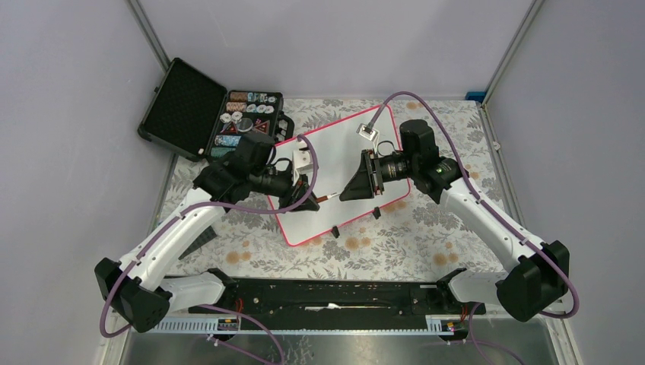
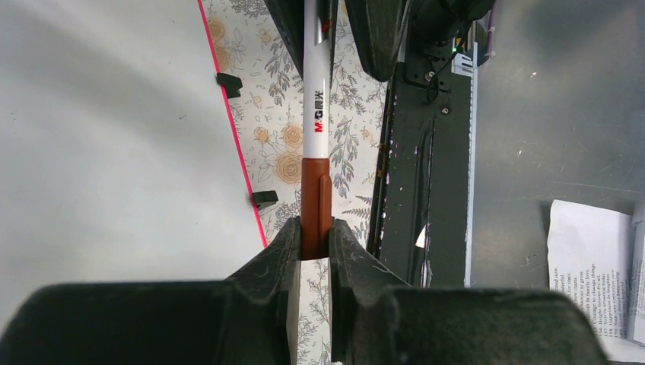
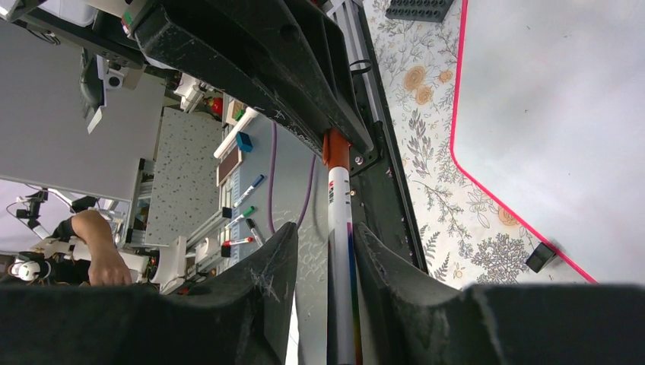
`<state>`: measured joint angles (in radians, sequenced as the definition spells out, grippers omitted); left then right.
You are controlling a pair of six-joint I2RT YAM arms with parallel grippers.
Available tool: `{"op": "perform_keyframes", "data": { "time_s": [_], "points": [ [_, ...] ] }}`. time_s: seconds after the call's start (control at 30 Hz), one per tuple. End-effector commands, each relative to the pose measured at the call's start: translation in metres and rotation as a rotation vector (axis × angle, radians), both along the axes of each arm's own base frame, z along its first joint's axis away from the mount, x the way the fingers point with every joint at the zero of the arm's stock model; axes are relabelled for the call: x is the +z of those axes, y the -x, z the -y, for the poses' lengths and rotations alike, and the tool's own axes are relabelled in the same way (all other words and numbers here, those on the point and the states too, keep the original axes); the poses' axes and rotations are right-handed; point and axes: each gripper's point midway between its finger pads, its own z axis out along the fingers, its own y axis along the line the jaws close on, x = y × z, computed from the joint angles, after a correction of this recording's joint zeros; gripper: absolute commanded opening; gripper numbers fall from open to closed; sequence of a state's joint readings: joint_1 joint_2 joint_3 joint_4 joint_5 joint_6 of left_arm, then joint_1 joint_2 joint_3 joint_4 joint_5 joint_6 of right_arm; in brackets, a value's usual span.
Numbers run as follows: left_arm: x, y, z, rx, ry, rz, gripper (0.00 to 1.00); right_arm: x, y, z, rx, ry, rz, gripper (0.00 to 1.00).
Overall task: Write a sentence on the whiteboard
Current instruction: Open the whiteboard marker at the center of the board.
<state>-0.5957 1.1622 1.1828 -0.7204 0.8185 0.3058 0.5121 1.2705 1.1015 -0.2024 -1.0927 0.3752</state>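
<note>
floral table (image 1: 426, 228), whiteboard (image 1: 335, 161) partly covered, left tool (image 2: 316, 232) pinching marker (image 2: 316, 99) cap, tip unseen

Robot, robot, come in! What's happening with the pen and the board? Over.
Left hand clamped on pen cap. Right hand around pen barrel, not gripping yet. Whiteboard blank, no words. Nothing in the way.

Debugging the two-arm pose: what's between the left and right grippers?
A marker, bridging them above the whiteboard, in the top view. Wrist views: left gripper clamps its brown cap, right gripper's jaws flank the white barrel.
</note>
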Motion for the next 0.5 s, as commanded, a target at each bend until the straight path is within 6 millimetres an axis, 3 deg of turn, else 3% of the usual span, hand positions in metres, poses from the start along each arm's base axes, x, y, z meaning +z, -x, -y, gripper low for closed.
{"op": "perform_keyframes", "data": {
  "time_s": [0.0,0.1,0.47],
  "points": [
    [0.0115,-0.003,0.0052,-0.015,0.024,0.036,0.0,0.0119,0.006,-0.0005,0.028,-0.034,0.025,0.38],
    [0.0153,-0.0002,0.0054,-0.032,0.033,0.04,0.0,0.0099,0.0062,-0.0004,0.029,-0.032,0.024,0.43],
    [0.0101,0.0055,0.0057,-0.057,0.028,0.012,0.0,0.0075,0.0048,-0.0008,0.026,-0.02,0.032,0.43]
  ]
}}
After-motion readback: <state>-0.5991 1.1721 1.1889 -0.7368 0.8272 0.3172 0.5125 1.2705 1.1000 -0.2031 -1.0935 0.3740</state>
